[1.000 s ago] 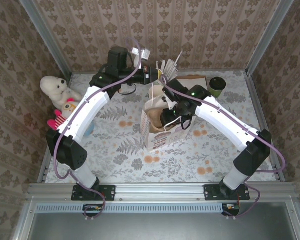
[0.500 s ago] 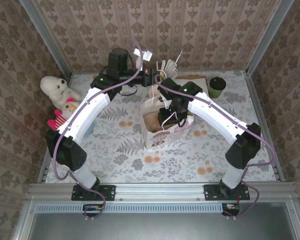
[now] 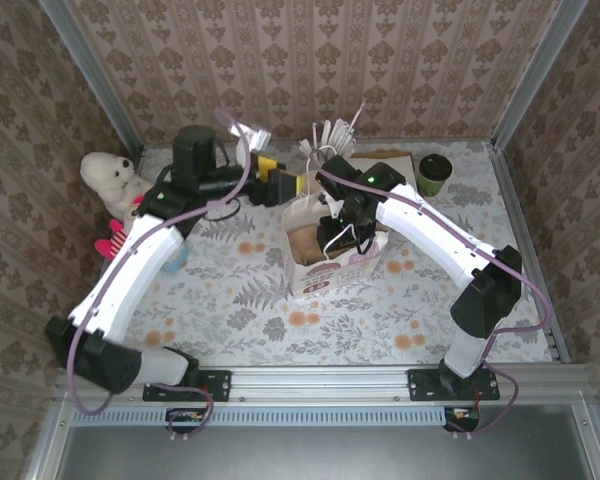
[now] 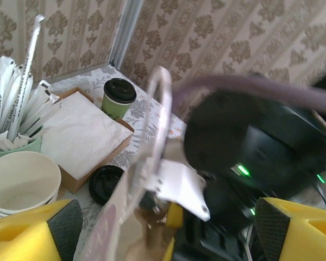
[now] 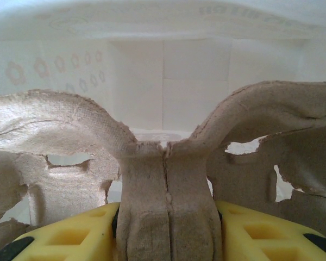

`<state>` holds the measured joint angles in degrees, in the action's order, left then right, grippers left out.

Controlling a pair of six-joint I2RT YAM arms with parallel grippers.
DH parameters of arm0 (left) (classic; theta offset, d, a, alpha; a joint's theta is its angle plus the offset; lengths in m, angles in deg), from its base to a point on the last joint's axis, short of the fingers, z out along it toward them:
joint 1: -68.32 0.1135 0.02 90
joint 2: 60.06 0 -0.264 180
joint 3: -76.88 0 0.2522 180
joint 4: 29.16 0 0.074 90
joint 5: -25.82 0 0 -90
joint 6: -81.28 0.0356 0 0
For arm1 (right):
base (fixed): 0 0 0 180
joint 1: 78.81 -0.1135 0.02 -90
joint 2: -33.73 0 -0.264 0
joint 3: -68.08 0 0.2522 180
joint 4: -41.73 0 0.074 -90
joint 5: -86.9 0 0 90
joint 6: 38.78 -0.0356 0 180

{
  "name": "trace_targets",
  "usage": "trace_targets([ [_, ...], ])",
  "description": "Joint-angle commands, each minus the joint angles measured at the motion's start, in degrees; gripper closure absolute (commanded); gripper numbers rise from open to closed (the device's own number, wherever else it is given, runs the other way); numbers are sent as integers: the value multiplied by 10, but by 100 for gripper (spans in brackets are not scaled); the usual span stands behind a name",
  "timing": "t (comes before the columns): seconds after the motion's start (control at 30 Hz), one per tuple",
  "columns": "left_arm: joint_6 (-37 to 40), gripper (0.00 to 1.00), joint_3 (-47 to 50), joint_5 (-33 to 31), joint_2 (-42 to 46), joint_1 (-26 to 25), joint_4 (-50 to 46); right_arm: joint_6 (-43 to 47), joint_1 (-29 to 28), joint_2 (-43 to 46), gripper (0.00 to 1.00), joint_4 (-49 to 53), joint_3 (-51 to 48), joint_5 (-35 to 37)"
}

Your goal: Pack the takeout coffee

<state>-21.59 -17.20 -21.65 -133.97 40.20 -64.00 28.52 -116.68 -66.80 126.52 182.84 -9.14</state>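
Two grippers logged at white bag (image 3: pixel 318 272). Found left gripper (image 3: pixel 292 183) spread wide beside bag handle (image 4: pixel 162 109), gripping nothing; right gripper (image 5: pixel 165 231) clamped on pulp carrier (image 5: pixel 165 179) centre rib inside bag, probably seating it. Spotted takeout coffee (image 3: pixel 435 173) far right on table (image 3: pixel 230 290), unpacked.

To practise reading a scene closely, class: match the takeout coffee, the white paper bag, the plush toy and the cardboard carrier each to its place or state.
Things:
1. takeout coffee
2. white paper bag
3. plush toy
4. cardboard carrier

Places or states:
A. at the left edge of the table
B. gripped by the right claw, inside the bag
C. near the far right corner, outside the bag
D. standing mid-table, mouth open

Pairs: 1-C, 2-D, 3-A, 4-B
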Motion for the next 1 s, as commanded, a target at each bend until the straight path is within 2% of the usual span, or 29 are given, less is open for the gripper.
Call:
trace_targets([
  [0.0,106,15,31,3,40,-35,-24,-15,2,-14,53,25,11,1],
  [0.1,166,18,52,23,67,-77,-38,-18,2,-13,53,22,11,1],
  [0.27,221,19,76,50,97,-125,-38,-23,2,-7,53,25,5,10],
  [0.43,221,22,71,-17,95,-179,-41,-30,2,-2,53,20,-7,21],
  [0.6,216,45,66,-101,73,-220,-10,-35,2,5,53,10,-14,28],
  [0.67,218,49,64,-111,66,-229,-6,-37,2,7,53,5,-17,28],
  [0.73,223,53,61,-94,62,-234,-2,-40,2,9,53,3,-18,29],
  [0.87,237,76,56,-32,58,-238,-8,-49,2,9,53,-1,-15,30],
  [0.97,244,86,54,4,60,-240,-21,-55,2,4,53,5,-7,27],
])
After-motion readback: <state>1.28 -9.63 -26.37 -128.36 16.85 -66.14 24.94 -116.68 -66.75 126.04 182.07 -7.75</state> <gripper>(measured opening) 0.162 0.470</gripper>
